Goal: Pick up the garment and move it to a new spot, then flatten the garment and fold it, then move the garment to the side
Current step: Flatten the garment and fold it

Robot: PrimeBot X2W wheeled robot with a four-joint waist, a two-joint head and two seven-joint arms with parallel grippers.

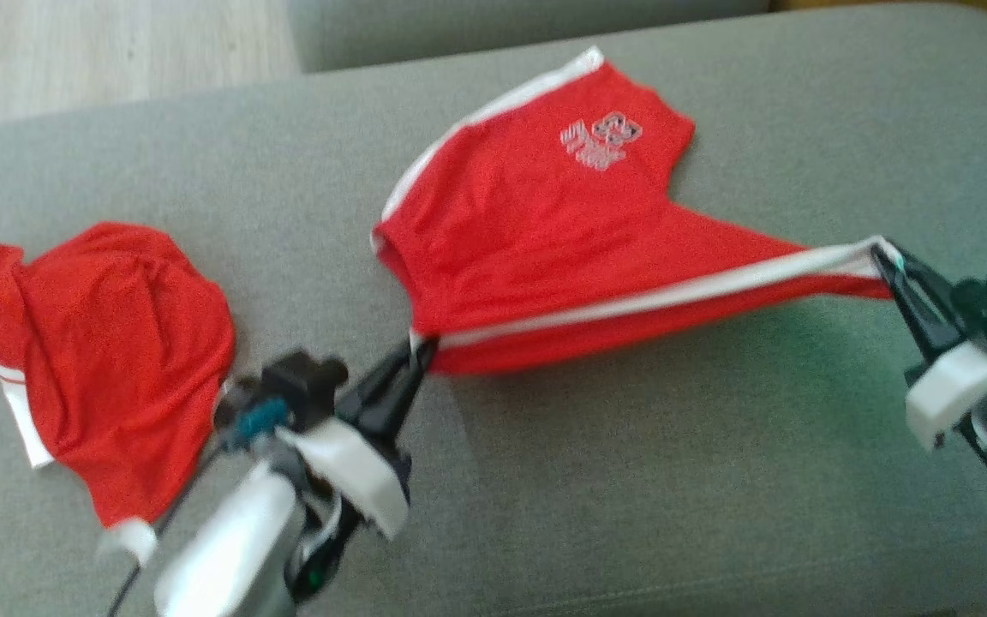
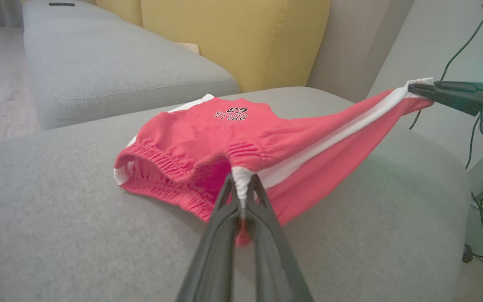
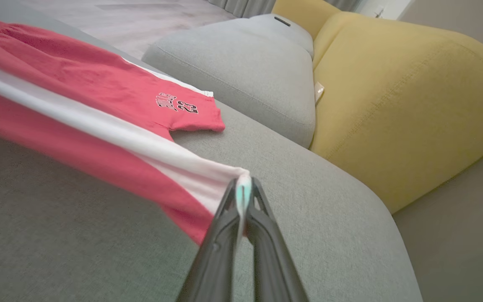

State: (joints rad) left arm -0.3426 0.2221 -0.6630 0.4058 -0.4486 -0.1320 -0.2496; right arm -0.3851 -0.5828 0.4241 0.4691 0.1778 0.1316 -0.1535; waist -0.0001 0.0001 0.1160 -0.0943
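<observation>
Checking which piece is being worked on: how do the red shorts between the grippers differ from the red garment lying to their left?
The red shorts are pinched at both ends of their white stripe by the left gripper and right gripper, near edge lifted; the crumpled red garment lies free. The shorts are stretched out, print showing; the other is bunched, no print visible. Both are red with white trim, on the grey cushion.

Shorts [image 1: 536, 231] showing red, white stripe [image 1: 656, 296] running along side, black-white lettering [image 2: 232, 113]. Second garment [image 1: 108, 343] showing red, white trim [image 1: 26, 428]. Cushion [image 1: 631, 480] showing grey, backrest [image 2: 233, 37] showing yellow.
</observation>
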